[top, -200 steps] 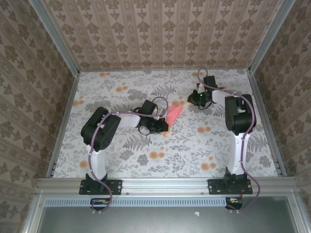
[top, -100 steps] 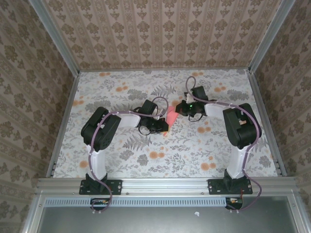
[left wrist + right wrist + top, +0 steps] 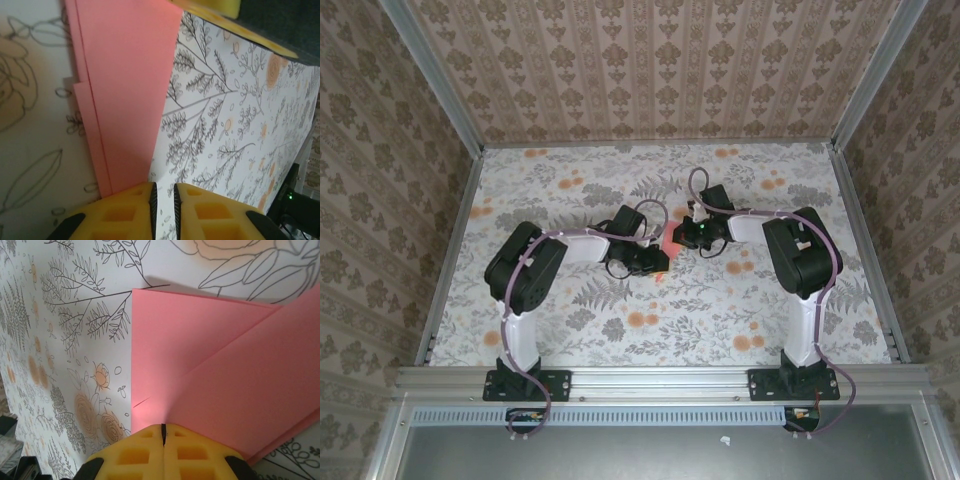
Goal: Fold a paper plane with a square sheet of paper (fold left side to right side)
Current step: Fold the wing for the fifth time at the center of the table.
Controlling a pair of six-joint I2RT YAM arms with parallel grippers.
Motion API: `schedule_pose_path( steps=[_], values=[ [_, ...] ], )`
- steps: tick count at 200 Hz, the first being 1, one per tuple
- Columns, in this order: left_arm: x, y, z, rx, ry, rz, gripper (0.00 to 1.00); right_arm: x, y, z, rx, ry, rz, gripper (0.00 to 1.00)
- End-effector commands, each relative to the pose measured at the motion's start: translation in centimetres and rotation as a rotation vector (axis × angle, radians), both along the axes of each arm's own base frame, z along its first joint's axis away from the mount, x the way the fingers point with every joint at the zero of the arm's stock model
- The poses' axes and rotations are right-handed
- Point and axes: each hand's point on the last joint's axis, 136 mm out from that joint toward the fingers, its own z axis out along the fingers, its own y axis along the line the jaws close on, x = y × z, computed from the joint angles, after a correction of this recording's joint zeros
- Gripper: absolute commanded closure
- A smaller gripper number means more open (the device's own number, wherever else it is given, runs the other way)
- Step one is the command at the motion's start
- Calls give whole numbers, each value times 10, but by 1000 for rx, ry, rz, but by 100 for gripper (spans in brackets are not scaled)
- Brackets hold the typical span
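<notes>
One folded pink sheet [image 3: 200, 355] | left jaws slightly parted | right jaws pressed together

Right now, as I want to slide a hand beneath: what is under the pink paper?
The flower-print tabletop shows along the edges of the pink paper, which lies on it folded in layers. Anything beneath those layers is covered and cannot be seen.

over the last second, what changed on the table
The right gripper swung left and nearer, onto the folded pink paper, and now covers its right part. The left gripper stayed at the paper's near corner, and the paper seems to have kept its place.
</notes>
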Motion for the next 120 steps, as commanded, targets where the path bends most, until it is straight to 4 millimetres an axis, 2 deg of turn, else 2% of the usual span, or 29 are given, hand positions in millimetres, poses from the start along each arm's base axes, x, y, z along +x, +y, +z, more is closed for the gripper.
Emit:
schedule_pose_path(
  steps=[1,17,51,88,120],
  values=[
    [-19,3,20,-20,36,-29,80,-10,-12,-27,-89,69,-11,98],
    [-22,1,30,-54,49,-29,81,-10,-12,-27,-90,68,-7,98],
    [-29,1,31,-82,86,-30,86,-11,-12,-26,-98,67,0,98],
    [-37,2,17,-74,133,-49,87,-12,-14,-29,-110,74,3,98],
    [-32,7,6,-32,121,-28,87,-13,-14,-30,-119,76,9,98]
  ],
)
